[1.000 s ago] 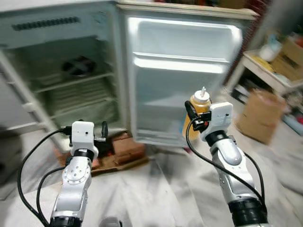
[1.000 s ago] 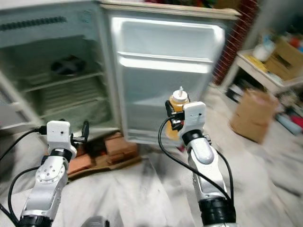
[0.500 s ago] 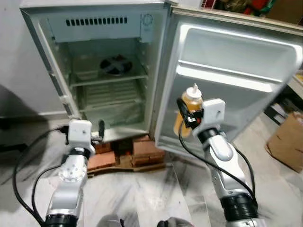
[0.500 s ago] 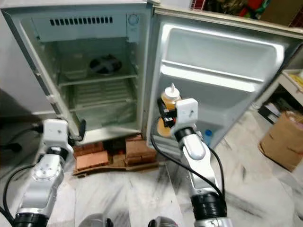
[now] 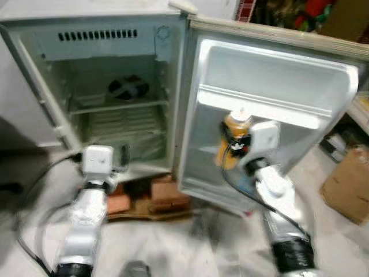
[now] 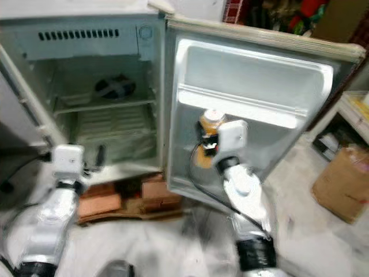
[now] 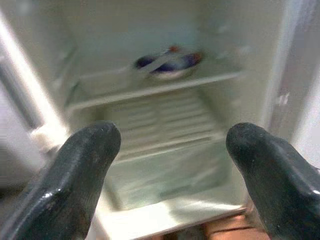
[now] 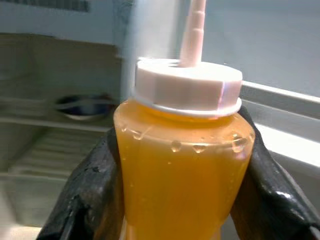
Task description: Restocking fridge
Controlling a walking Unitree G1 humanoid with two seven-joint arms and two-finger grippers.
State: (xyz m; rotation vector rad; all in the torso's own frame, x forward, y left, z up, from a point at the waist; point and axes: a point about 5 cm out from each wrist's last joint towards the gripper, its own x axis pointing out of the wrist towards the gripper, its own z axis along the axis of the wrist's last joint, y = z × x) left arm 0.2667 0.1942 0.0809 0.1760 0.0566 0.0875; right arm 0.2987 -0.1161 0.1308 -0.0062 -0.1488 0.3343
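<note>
1. Right claw [image 8: 180, 200] clenched on sauce bottle [image 5: 232, 138], upright, in front of open fridge door [image 5: 277, 115].
2. Left claw [image 7: 170, 165] released, at 9 o'clock, facing fridge [image 5: 109, 98] interior w/ bowl [image 7: 167, 62] on shelf.

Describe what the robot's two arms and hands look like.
Both arms are silver, jointed segments with a white box-shaped wrist block. Black cables loop loosely beside each arm. The left hand and right hand each have two thick, glossy black fingers with rounded tips.
</note>
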